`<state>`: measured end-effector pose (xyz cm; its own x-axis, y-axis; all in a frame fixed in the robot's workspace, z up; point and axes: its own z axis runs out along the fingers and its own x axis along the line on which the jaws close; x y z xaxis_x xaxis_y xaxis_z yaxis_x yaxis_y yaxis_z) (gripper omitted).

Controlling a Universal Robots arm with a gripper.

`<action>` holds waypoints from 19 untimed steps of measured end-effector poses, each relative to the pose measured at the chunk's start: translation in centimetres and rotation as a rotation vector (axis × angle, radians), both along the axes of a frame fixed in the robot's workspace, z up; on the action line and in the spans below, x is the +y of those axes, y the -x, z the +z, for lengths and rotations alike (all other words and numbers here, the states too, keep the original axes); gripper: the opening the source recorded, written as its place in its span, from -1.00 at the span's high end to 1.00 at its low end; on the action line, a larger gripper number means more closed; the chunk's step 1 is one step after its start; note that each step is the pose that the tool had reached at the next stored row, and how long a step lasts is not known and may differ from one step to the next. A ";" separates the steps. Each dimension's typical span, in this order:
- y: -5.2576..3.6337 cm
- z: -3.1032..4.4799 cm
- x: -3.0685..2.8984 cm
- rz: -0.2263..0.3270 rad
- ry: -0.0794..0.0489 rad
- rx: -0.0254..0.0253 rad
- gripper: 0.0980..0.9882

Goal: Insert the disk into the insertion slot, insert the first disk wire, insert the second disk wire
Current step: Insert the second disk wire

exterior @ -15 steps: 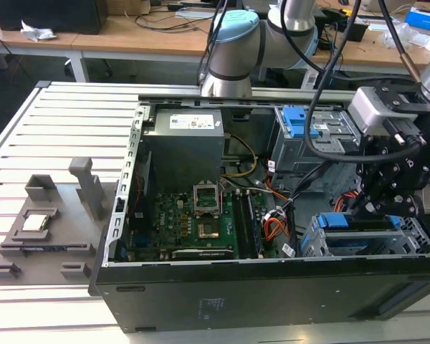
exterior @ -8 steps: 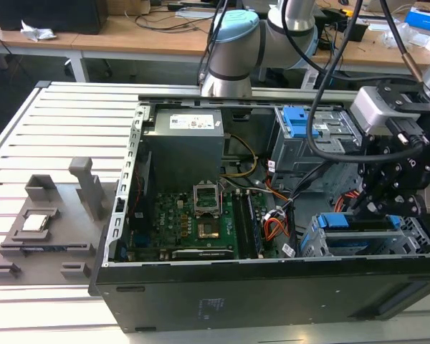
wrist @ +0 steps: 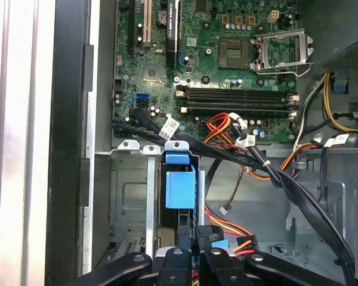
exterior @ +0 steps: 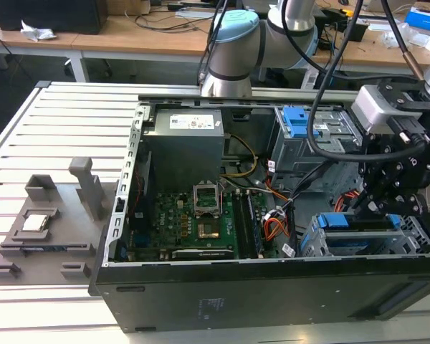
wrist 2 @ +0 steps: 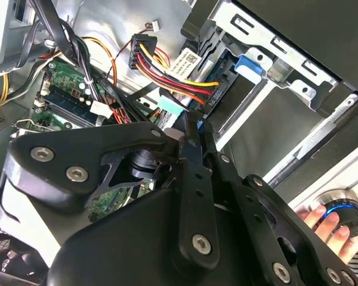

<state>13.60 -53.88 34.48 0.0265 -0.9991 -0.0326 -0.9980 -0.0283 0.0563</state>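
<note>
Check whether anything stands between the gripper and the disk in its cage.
Nothing solid that I can see. The gripper hangs right at the end of the disk, which sits in the insertion slot. A plug with red, yellow and orange wires lies beside the gripper, not clearly across the gap.

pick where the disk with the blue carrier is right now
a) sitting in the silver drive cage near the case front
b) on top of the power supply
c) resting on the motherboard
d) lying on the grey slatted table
a: in the exterior view the disk sits inside the insertion slot, with the pincer right above it.
</note>
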 end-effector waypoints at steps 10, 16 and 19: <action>-0.01 -0.50 -0.35 0.000 -0.011 0.0000 0.87; -0.01 -0.87 -0.63 0.000 -0.013 -0.0001 0.87; -0.01 -0.76 -0.62 0.000 -0.014 -0.0001 0.70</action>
<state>13.61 -54.50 33.71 0.0265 -0.9986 -0.0461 -0.9980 -0.0291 0.0558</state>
